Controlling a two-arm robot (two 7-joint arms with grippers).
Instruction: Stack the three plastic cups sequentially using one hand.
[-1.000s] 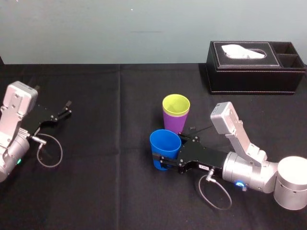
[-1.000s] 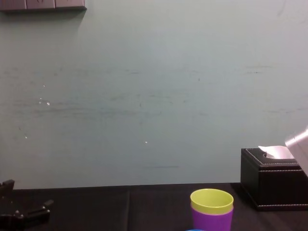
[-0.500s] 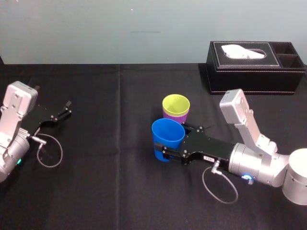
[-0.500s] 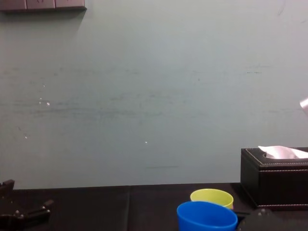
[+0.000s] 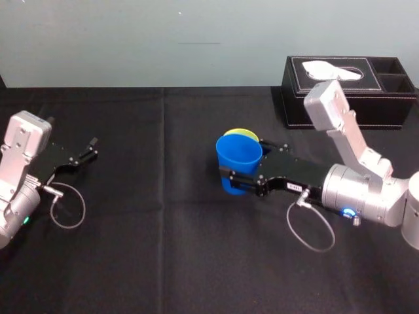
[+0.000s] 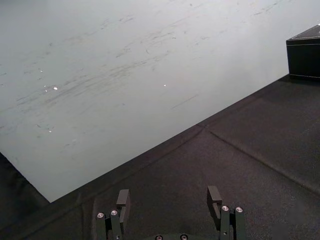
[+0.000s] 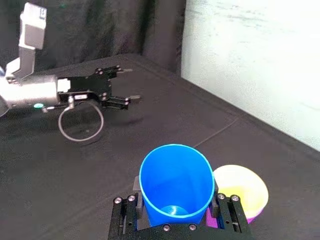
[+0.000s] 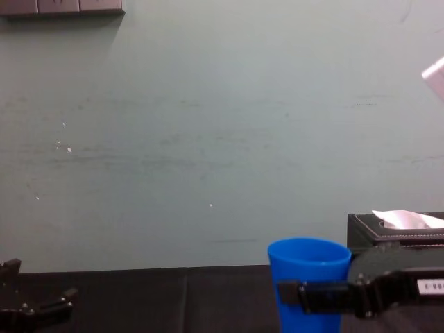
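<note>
Your right gripper (image 5: 230, 181) pinches the smooth tapered blue plastic cup (image 5: 239, 157) by its wall, upright and raised, likely so its base clears the yellow-green plastic cup's (image 5: 241, 133) rim at its 12 o'clock, while the left gripper (image 5: 91, 148) rests spread at the black table's (image 5: 163, 248) 9 o'clock.

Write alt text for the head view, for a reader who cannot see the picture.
The right gripper, shut on the blue cup, holds it upright over the middle of the black table, covering most of the yellow-green cup behind it. The left gripper rests open on the left side, and a black tissue box stands at the back right.
</note>
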